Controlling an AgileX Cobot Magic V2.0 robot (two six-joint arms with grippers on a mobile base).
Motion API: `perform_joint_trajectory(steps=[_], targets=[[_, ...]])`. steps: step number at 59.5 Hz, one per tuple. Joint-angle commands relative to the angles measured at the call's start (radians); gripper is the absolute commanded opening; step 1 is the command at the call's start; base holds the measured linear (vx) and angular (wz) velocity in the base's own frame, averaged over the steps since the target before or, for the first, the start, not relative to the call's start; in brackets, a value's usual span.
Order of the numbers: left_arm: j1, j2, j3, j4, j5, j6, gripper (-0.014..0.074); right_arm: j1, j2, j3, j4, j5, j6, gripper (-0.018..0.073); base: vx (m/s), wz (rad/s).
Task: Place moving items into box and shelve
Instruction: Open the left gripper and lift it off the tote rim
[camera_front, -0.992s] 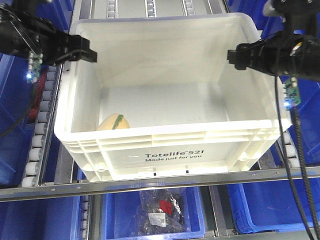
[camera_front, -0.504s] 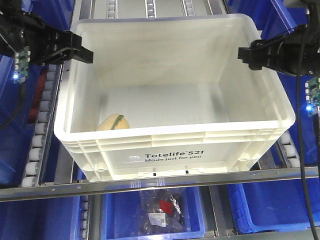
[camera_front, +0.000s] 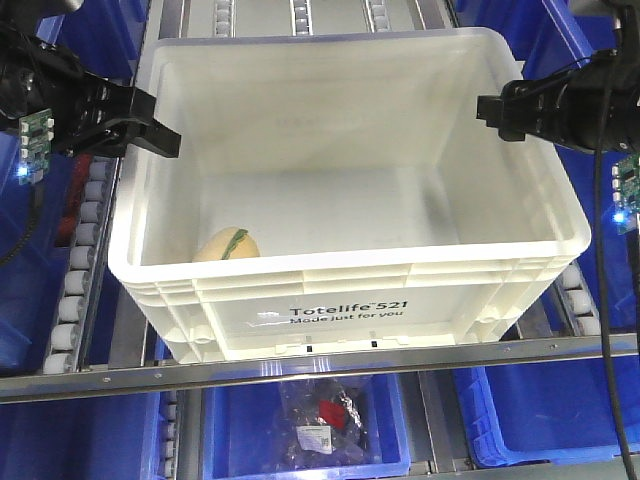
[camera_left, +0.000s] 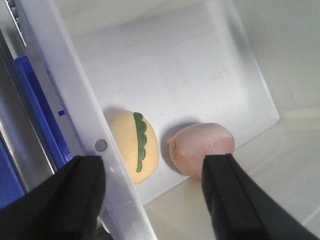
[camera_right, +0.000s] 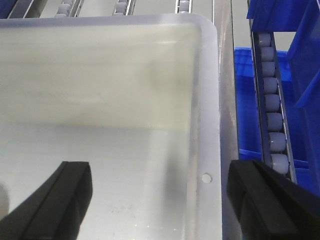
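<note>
Already both toys lie inside the white crate (camera_front: 350, 300) on the roller shelf: the yellow toy (camera_left: 134, 146) against its near-left wall, the reddish toy (camera_left: 201, 149) just beside it. Your left gripper (camera_left: 155, 197) and right gripper (camera_right: 157, 202) each straddle a side rim, open, holding nothing (grip unevenly and the crate may skew on the rollers (camera_front: 82, 250)).

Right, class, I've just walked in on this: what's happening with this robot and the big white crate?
Both toys, the pale yellow toy and the reddish-brown toy, already lie inside the white crate, which sits on a roller shelf. The left gripper and right gripper are open, one at each side rim, straddling the wall but not gripping it.
</note>
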Motion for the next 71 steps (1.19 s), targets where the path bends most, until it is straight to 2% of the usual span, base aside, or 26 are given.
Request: perform_joint_trajectory(steps=[1,17,27,37,53,60,66,71], targets=[[-0.006,-0.036,-0.034,-0.034,-0.028,-0.009,0.0523,-0.003,-0.028,-0.033,-0.004,-0.069,-0.005,0.0594,0.0,0.0],[-0.007,-0.072,-0.007,-0.035,-0.027,0.0,0.0523,-0.003,-0.028,-0.033,-0.004,-0.069,-0.005,0.0594,0.0,0.0],[-0.024,-0.198,0.142,-0.041,-0.124,0.0,0.0523,-0.003,-0.028,-0.033,-0.004,-0.069,-0.005,0.0594,0.0,0.0],[-0.067,-0.431,0.328,-0.031,-0.286,0.0,0.0523,-0.003,-0.028,-0.033,-0.004,-0.069,-0.005,0.0594,0.0,0.0],[-0.065,-0.928,0.667,-0.026,-0.577,0.0,0.0523,-0.003,-0.028,-0.033,-0.004,-0.069,-0.005,0.0594,0.0,0.0],[-0.064,-1.153,0.833,-0.019,-0.666,0.0,0.0523,-0.003,-0.028,-0.033,-0.004,-0.069,-0.005,0.0594,0.0,0.0],[-0.064,-1.327,0.958,0.048,-0.682,0.0,0.0523,-0.003,-0.028,-0.033,-0.004,-0.069,-0.005,0.0594,0.0,0.0],[-0.064,-1.408,1.038,0.179,-0.682,-0.003,0.052,-0.003,-0.028,-0.033,-0.004,-0.069,-0.005,0.0594,0.0,0.0]])
